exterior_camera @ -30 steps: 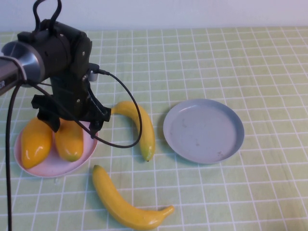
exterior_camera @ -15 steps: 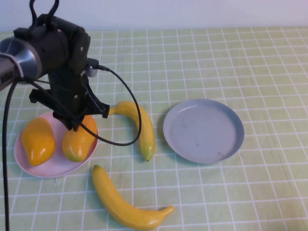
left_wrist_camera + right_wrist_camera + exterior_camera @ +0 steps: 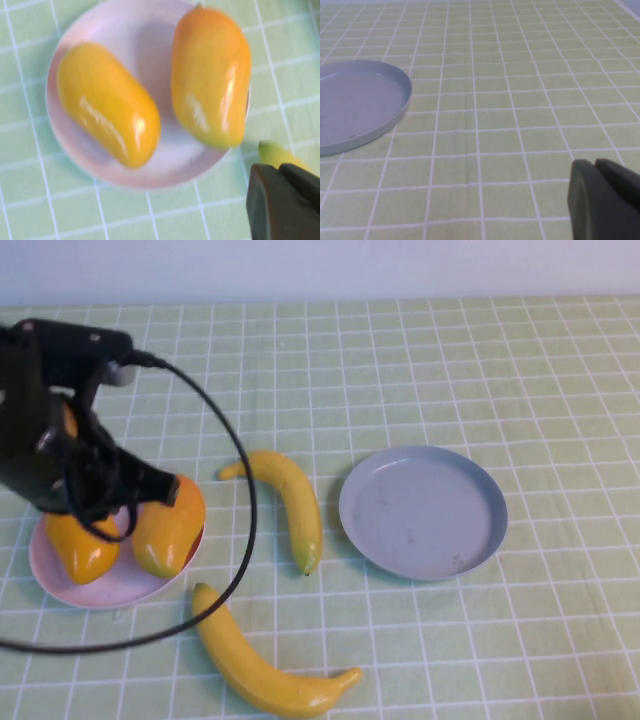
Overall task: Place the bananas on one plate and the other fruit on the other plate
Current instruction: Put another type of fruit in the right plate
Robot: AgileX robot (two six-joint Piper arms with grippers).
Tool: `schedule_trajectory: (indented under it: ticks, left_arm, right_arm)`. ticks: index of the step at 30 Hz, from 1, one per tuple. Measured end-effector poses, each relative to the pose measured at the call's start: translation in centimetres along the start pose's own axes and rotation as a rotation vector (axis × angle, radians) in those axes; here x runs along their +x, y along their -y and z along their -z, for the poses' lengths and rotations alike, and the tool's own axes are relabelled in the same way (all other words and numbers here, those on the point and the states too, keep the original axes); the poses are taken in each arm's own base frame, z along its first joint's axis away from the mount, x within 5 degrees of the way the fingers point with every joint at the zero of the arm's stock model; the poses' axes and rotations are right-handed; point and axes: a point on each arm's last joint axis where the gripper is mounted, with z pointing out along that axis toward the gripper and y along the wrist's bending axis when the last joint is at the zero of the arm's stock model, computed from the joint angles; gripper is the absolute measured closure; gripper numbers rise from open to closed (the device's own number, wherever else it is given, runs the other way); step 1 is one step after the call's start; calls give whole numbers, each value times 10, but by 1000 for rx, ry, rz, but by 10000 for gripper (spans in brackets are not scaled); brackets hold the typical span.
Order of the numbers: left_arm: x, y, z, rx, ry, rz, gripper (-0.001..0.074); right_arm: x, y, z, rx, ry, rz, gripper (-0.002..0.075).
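My left gripper (image 3: 282,200) hangs above the near rim of the round, shallow pale pink plate (image 3: 112,585) at the table's left; its dark fingers sit pressed together in the wrist view, holding nothing and touching nothing. Directly beneath it lie the two plump, glossy orange-yellow plastic mangoes, one (image 3: 168,525) toward the table's middle, the other (image 3: 80,545) just beside it and farther out, both resting on that plate. A long, curved yellow plastic banana (image 3: 290,502) lies on the green checked tablecloth (image 3: 450,360) a little to the right of the gripper; the second banana (image 3: 262,670) lies below and right of it, closer to me. The round grey-blue plate (image 3: 423,512) sits well to the right, beyond the first banana. My right gripper (image 3: 605,200) shows only in its own wrist view, near the grey-blue plate, fingers together over cloth
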Motion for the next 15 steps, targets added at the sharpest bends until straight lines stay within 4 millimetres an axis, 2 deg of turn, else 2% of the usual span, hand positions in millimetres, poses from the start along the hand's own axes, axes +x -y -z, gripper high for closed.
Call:
schedule_trajectory:
  ticks: [4, 10, 15]
  left_arm:
    - [43, -8, 7, 17, 91, 13, 736]
    - [106, -12, -10, 70, 189, 59, 737]
    - [133, -11, -9, 153, 318, 120, 737]
  right_arm:
    - [0, 0, 0, 0, 0, 0, 743]
    - [0, 0, 0, 0, 0, 0, 743]
    - [0, 0, 0, 0, 0, 0, 743]
